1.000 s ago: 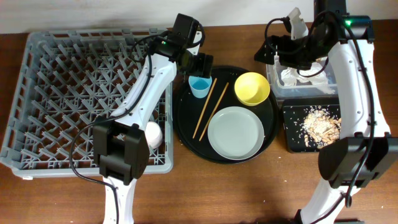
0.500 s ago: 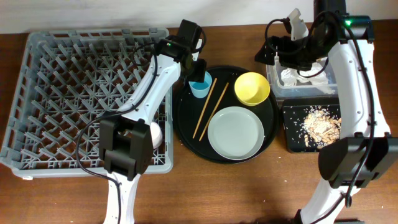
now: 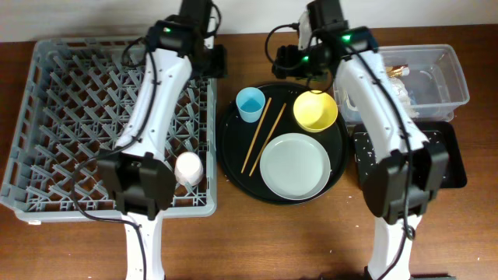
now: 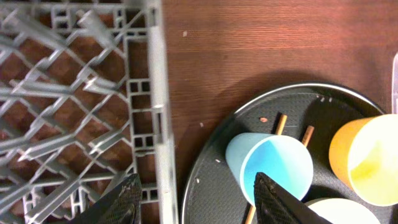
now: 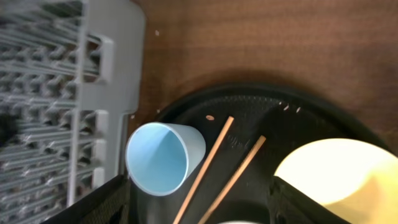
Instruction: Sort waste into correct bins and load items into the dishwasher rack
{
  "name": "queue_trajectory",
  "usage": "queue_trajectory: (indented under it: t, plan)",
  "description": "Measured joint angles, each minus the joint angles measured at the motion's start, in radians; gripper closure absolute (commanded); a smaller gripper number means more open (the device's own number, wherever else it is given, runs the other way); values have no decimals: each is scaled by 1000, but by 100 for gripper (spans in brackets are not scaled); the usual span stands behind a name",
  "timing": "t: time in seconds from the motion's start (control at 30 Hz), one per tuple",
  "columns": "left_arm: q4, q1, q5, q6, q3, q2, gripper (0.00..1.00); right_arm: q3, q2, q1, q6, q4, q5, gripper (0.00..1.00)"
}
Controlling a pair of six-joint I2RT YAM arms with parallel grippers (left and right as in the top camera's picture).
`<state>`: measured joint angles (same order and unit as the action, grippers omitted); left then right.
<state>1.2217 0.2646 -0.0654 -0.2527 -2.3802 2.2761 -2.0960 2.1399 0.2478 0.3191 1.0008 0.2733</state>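
Note:
The grey dishwasher rack [image 3: 78, 117] holds the white cup [image 3: 187, 167], lying near its front right. On the round black tray [image 3: 233, 159] are the light-blue cup [image 3: 250, 103], the chopsticks [image 3: 264, 132], the yellow bowl [image 3: 315, 110] and the grey-green plate [image 3: 295, 166]. My left gripper [image 3: 216, 61] is open and empty over the rack's back right edge. My right gripper [image 3: 286, 62] is open and empty above the round tray's back rim. The left wrist view shows the blue cup [image 4: 273, 168] by the right finger [image 4: 202, 202]. The right wrist view shows it [image 5: 161, 158] between the open fingers [image 5: 208, 205].
The clear tub [image 3: 455, 78] at the back right holds a gold-brown wrapper [image 3: 397, 71]. The black rectangular tray [image 3: 451, 155] with food crumbs [image 3: 366, 159] lies in front of it, partly hidden by my right arm. Bare wood lies along the table's front.
My left gripper has moved from over the blue cup back and left to the rack's edge. My right arm has swung left from the clear tub to the round tray's back.

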Motion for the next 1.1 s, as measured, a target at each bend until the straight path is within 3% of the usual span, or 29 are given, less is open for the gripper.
queue_trajectory:
  t: [0.17, 0.33, 0.47, 0.5, 0.67, 0.77, 0.93, 0.97, 1.1]
  plan:
    - [2, -106, -97, -22, 0, 0, 43, 1, 118, 47, 49, -11, -26, 41]
    - [17, -133, -115, -28, 0, 0, 38, 2, 185, 95, 61, -11, -30, 60]
    - [18, -130, -119, -28, 0, 0, 38, 2, 205, 96, 64, -10, -31, 87]
    - [18, -130, -119, -28, 0, 0, 34, 2, 207, 96, 64, -11, -31, 96]
    - [20, -130, -127, -35, 0, 0, 18, 2, 210, 85, 66, -10, 18, 96]
    - [20, -130, -197, -32, 0, 0, 1, 6, 194, 13, 47, -7, 222, 96]
    - [-14, -165, -743, 103, 0, 0, 1, 7, 24, -220, -67, -115, 847, 96]
    - [-14, -190, -960, 143, 0, 0, 1, 6, 21, -220, -77, -145, 929, 96]
    - [-19, -212, -1290, 249, 0, 0, 1, 7, 23, -172, -72, -270, 1061, 96]
